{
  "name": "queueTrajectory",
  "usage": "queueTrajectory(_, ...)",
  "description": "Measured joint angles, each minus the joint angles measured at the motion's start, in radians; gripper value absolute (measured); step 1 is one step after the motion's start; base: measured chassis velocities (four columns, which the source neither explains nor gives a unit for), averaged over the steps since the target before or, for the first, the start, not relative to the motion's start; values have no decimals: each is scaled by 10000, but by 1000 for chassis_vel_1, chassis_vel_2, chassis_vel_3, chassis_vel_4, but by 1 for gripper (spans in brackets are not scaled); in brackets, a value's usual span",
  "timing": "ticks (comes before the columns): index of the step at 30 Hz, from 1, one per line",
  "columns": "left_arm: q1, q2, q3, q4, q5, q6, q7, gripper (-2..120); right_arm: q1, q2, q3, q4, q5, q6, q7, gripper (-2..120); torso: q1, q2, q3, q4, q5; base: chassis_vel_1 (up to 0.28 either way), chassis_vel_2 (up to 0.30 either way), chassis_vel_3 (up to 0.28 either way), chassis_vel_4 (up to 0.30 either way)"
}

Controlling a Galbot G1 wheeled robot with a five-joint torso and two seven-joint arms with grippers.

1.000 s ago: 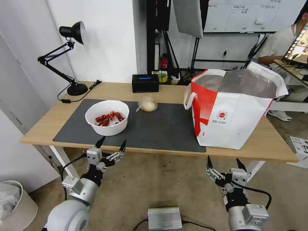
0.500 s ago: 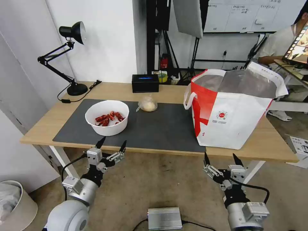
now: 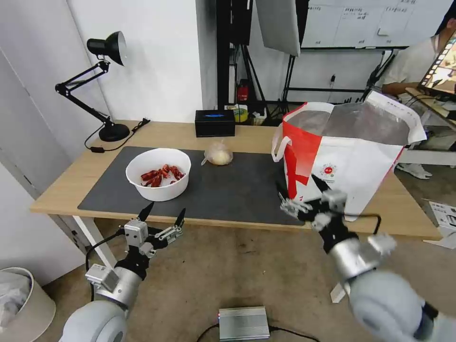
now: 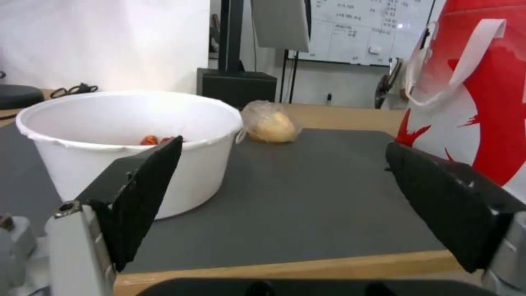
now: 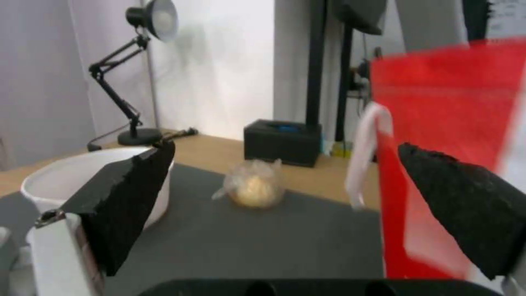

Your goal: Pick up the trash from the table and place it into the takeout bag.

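On the surface (image 3: 142, 135) the knotted bag (image 3: 218, 154) sits at 10 o'clock of the right gripper (image 3: 304, 194), wide open and empty to take it, while the left gripper (image 3: 161, 216) waits open below the bowl (image 3: 158, 173).

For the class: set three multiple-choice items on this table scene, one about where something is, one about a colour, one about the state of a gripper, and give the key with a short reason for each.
1. Where does the small knotted bag lie?
A. on the dark mat, between the bowl and the takeout bag
B. inside the bowl
C. on the floor

2. What colour are the side panels of the takeout bag?
A. blue
B. red
C. green

3. How does the right gripper stand?
A. shut on the bowl
B. shut on the knotted bag
C. open and holding nothing

Key:
1 A: it rests on the mat, to the right of the bowl and apart from it.
2 B: the panel beside the loop handle is red.
3 C: in the right wrist view its fingers are spread with only air between them, near the table's front edge by the takeout bag.
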Motion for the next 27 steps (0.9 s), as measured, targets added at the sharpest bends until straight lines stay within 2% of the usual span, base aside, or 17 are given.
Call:
queueTrajectory(1, 0, 0, 0, 0, 0, 0, 0, 100, 0, 0, 0, 0, 0, 0, 0, 100, 0, 0, 0, 0, 0, 0, 0, 0, 0)
queueTrajectory(4, -6, -44, -37, 47, 1, 0, -5, 100, 1623, 148, -1099, -733, 423, -455, 11, 100, -1, 0, 0, 0, 2, 0, 0, 0, 0)
queueTrajectory(5, -6, -44, -37, 47, 1, 0, -5, 100, 1623, 148, -1099, -733, 423, -455, 11, 100, -1, 0, 0, 0, 2, 0, 0, 0, 0)
queueTrajectory(6, -5, -56, -56, 67, 3, 0, -7, 100, 2166, 246, -1541, -1044, 535, -624, 52, 100, -1, 0, -1, -1, 3, 0, 0, 0, 0)
queueTrajectory(9, 5, -76, -134, 103, 5, 0, -8, 100, 3673, 665, -2809, -1990, 758, -1364, 418, 100, 0, 0, 0, -1, 4, 0, 0, 0, 0)
queueTrajectory(10, 5, -76, -134, 103, 5, 0, -8, 100, 3673, 665, -2809, -1990, 758, -1364, 418, 100, 0, 0, 0, -1, 4, 0, 0, 0, 0)
queueTrajectory(13, 27, -40, -231, 144, -3, 0, 7, 100, 5111, 1282, -3759, -2874, 1056, -1953, 903, 100, 0, -1, 0, 2, 2, 0, 0, 0, 0)
queueTrajectory(14, 27, -40, -231, 144, -3, 0, 7, 100, 5111, 1282, -3759, -2874, 1056, -1953, 903, 100, 0, -1, 0, 2, 2, 0, 0, 0, 0)
queueTrajectory(17, 109, 123, -346, 162, -17, -2, 36, 100, 6189, 1978, -4310, -3689, 1261, -2519, 1261, 100, 0, -1, 0, 1, 2, 0, 0, 0, 0)
queueTrajectory(21, 138, 168, -463, 166, -79, -16, 50, 100, 6916, 2553, -4747, -4327, 1558, -3061, 1591, 100, 0, 0, -1, -1, -1, 0, 0, 0, 0)
queueTrajectory(27, 122, 106, -411, 191, -88, -21, 53, 100, 7603, 3405, -5110, -5393, 1929, -3474, 1880, 100, 0, -1, -1, 1, 1, 0, 0, 0, 0)
